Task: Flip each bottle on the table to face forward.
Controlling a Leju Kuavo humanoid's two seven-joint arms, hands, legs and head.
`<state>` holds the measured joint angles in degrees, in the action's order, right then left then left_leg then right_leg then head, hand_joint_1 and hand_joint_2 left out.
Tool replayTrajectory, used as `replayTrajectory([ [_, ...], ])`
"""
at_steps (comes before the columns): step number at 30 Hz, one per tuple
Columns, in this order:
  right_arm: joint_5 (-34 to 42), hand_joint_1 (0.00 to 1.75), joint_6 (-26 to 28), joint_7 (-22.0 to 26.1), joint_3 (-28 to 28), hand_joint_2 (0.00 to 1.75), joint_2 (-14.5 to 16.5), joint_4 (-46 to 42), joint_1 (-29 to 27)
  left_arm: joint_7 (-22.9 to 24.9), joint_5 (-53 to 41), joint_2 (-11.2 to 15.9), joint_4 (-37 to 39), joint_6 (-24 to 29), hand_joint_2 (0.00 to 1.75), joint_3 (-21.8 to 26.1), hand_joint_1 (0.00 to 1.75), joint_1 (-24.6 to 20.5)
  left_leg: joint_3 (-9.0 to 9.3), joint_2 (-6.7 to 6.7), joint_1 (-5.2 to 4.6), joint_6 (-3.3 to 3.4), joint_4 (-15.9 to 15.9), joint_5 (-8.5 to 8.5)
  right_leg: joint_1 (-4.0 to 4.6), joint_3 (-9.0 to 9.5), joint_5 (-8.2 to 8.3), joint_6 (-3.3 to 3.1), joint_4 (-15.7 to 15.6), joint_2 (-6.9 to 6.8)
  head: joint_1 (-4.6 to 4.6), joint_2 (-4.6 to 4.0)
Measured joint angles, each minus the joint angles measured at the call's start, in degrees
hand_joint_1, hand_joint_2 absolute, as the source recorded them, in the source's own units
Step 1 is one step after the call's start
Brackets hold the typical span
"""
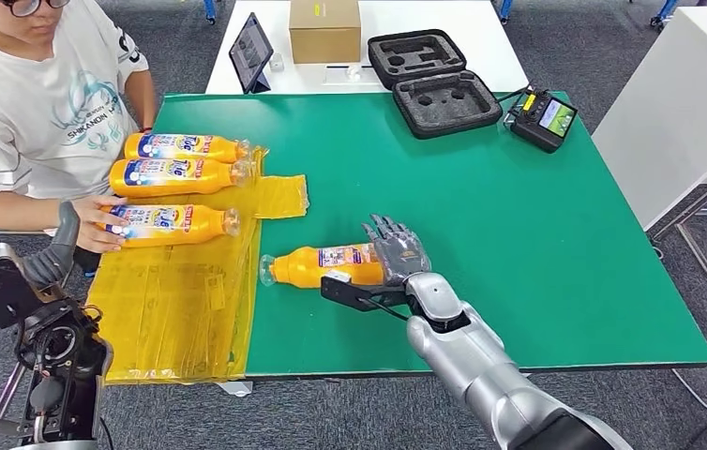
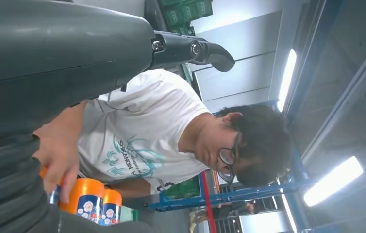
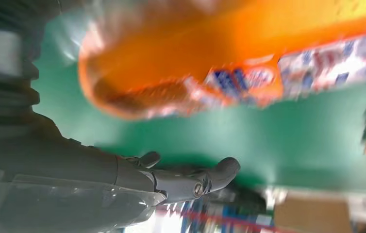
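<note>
An orange bottle point(image 1: 322, 265) lies on its side on the green table point(image 1: 518, 234), cap pointing left. My right hand point(image 1: 397, 251) lies over its base end, fingers spread on top and the wrist camera sticking out below, over the bottle. In the right wrist view the bottle point(image 3: 195, 58) is blurred close to the palm, with green showing between it and the fingers point(image 3: 195, 179). Three more orange bottles point(image 1: 176, 175) lie in a row on a yellow sheet point(image 1: 181, 309) at the left. A person's hand point(image 1: 97, 225) rests on the nearest one. My left hand point(image 1: 54, 253) hangs open off the table's left edge.
A person sits at the table's left side, leaning over the bottles point(image 2: 91, 201). At the back stand an open foam case point(image 1: 434, 84), a controller point(image 1: 542, 119), a cardboard box point(image 1: 324, 30) and a tablet point(image 1: 250, 52).
</note>
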<state>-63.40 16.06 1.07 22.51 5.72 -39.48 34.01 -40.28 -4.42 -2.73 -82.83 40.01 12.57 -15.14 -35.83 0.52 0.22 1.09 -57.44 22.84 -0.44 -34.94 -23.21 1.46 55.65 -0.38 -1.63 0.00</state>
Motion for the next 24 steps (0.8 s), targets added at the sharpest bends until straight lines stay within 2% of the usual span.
replayTrajectory([
  [10, 6.3, 0.00, -6.5, 7.1, -3.3, 1.75, 1.8, 7.2, 2.8, 0.0, -0.4, -0.5, 0.6, 0.0, 1.75, -2.2, 0.00, -0.7, -0.01, 0.00, -0.02, 0.00, 0.0, 0.00, -0.01, -0.01, 0.00, 0.00, 0.0, 0.00, 0.00, 0.00],
  [18, 7.2, 0.01, -8.6, 8.3, -3.9, 1.75, 3.0, 11.4, 5.7, 0.0, 0.6, -0.9, 2.4, 0.0, 1.75, -3.0, 0.00, -1.8, 0.00, 0.01, 0.00, 0.00, 0.0, 0.00, 0.00, -0.01, 0.00, 0.00, 0.0, 0.01, -0.01, 0.00],
  [19, 7.2, 0.34, -8.8, 8.3, -3.9, 1.75, 3.1, 11.8, 5.9, 0.0, 0.8, -0.9, 2.6, 0.0, 1.75, -3.1, 0.00, -1.8, 0.00, 0.01, 0.00, 0.00, 0.0, 0.00, 0.00, -0.01, 0.00, 0.00, 0.0, 0.01, -0.01, 0.00],
  [22, 7.6, 1.63, -9.7, 8.4, -4.2, 1.75, 3.5, 12.7, 6.6, 0.0, 1.6, -0.9, 3.3, -0.1, 1.75, -3.4, 0.00, -2.1, 0.00, 0.01, -0.01, 0.00, 0.0, 0.00, 0.00, -0.01, 0.00, 0.00, 0.0, 0.02, -0.01, 0.00],
  [23, 7.7, 1.74, -10.2, 8.4, -4.3, 1.75, 3.6, 13.0, 6.9, 0.0, 2.0, -0.9, 3.6, -0.2, 1.75, -3.5, 0.00, -2.1, 0.00, 0.01, -0.01, 0.00, 0.0, 0.00, 0.00, -0.01, 0.00, 0.00, 0.0, 0.02, -0.01, 0.00],
  [24, 7.9, 1.75, -10.7, 8.5, -4.3, 1.75, 3.6, 13.3, 7.2, 0.0, 2.4, -0.9, 3.9, -0.4, 1.75, -3.5, 0.00, -2.2, 0.00, 0.01, -0.01, 0.00, 0.0, 0.00, 0.00, -0.01, 0.00, 0.00, 0.0, 0.02, -0.01, 0.00],
])
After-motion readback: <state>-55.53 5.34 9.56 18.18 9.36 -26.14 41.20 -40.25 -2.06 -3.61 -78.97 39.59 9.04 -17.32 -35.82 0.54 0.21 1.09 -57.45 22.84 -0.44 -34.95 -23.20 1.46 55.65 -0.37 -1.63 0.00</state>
